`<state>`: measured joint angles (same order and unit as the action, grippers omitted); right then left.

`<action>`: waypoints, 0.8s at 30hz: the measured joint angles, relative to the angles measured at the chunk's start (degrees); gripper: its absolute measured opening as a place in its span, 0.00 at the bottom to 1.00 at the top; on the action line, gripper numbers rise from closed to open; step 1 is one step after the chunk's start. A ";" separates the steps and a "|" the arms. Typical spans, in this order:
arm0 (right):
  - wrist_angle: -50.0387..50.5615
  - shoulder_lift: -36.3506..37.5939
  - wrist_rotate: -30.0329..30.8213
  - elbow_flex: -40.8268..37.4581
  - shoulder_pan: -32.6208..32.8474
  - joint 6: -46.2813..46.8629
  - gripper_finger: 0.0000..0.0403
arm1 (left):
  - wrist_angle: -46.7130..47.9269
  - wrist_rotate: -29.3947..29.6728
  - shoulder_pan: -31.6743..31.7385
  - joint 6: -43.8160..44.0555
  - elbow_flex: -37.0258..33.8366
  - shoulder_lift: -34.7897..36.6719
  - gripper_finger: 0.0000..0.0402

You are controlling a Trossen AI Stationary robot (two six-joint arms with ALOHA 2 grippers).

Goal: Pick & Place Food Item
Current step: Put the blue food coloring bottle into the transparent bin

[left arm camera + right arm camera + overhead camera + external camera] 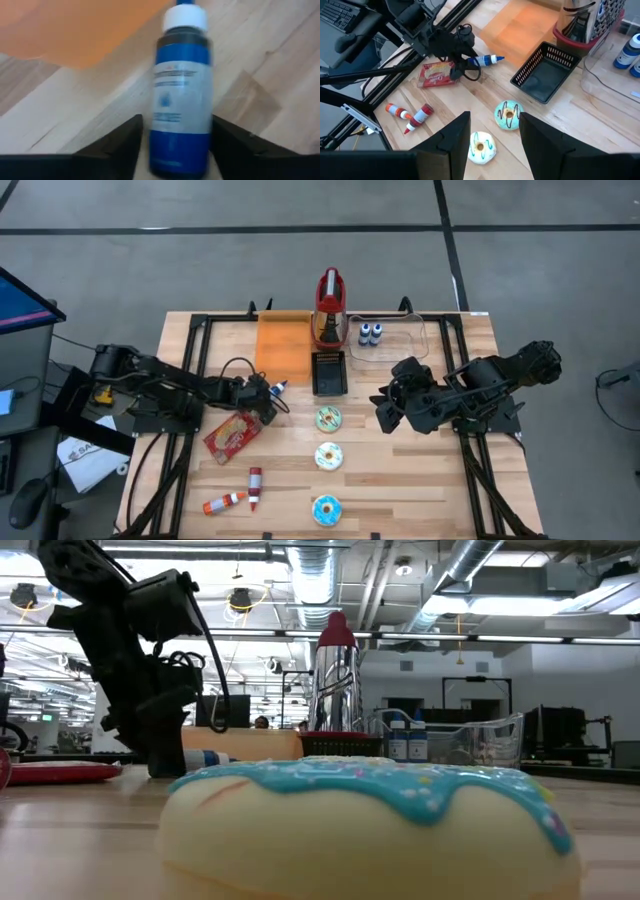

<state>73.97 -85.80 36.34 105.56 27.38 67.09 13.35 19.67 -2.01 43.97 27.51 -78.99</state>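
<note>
The food item, a flat red packet [232, 435] with a pale picture, lies flat on the wooden table left of centre; it also shows in the right wrist view [438, 74]. No gripper is on it. Just beyond it my left gripper [262, 392] is low over the table, slanting down. Its two fingers stand open on either side of a small blue bottle [182, 75] with a white cap. The bottle lies on its side, cap [281, 386] pointing toward the far right. My right gripper [492, 145] hangs open and empty, high over the table's right half. My left gripper has one finger [120, 145] along each long side of the blue bottle's lower body [175, 145], which lies on the table. A thin strip of wood shows beside one finger. I cannot tell whether the other finger touches the bottle.
A black basket [329, 372], an orange mat [283, 345] and a red-topped metal grater [330, 310] stand at the back centre. A clear tub [405, 340] holds two blue bottles. Three iced doughnuts [328, 455] lie in a column at centre, and two red-and-white tubes [254, 487] at the near left.
</note>
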 joint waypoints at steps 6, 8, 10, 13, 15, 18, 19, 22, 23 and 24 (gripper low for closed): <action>-0.02 0.00 0.06 0.00 0.00 0.25 0.40 | -4.05 -7.26 -0.79 -2.21 0.02 4.03 0.31; -0.16 0.00 -0.11 0.00 0.00 0.49 0.40 | -7.18 -9.54 -1.95 -3.36 0.00 5.75 0.32; -0.27 0.00 -0.56 0.00 0.00 1.31 0.40 | -10.26 -11.76 -3.42 -4.79 0.01 8.01 0.37; -0.64 0.00 -2.62 0.00 0.18 1.17 0.40 | -16.54 -14.80 -5.91 -6.59 0.00 11.47 0.44; -1.98 0.00 -4.71 0.00 0.35 -0.71 0.40 | -22.00 -16.16 -7.59 -7.70 0.02 13.59 0.46; -7.08 0.02 -8.06 -1.48 -1.05 -2.92 0.40 | -28.09 -16.64 -8.87 -7.78 0.02 16.21 0.46; -8.15 0.07 -9.13 -2.10 -1.64 -3.34 0.40 | -30.18 -16.63 -8.96 -7.78 0.05 16.76 0.45; -11.40 0.31 -10.93 -3.62 -3.39 -4.74 0.40 | -31.46 -15.70 -8.91 -7.59 0.11 17.88 0.41; -12.18 0.42 -10.97 -4.32 -3.76 -4.96 0.40 | -31.05 -15.13 -8.91 -7.50 0.11 17.98 0.40; -12.67 0.44 -11.05 -5.06 -3.90 -4.92 0.40 | -30.68 -15.01 -8.91 -7.49 0.11 17.98 0.40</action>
<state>61.31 -85.36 25.28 100.50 23.47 62.17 -17.32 4.65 -10.92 36.48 27.62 -61.01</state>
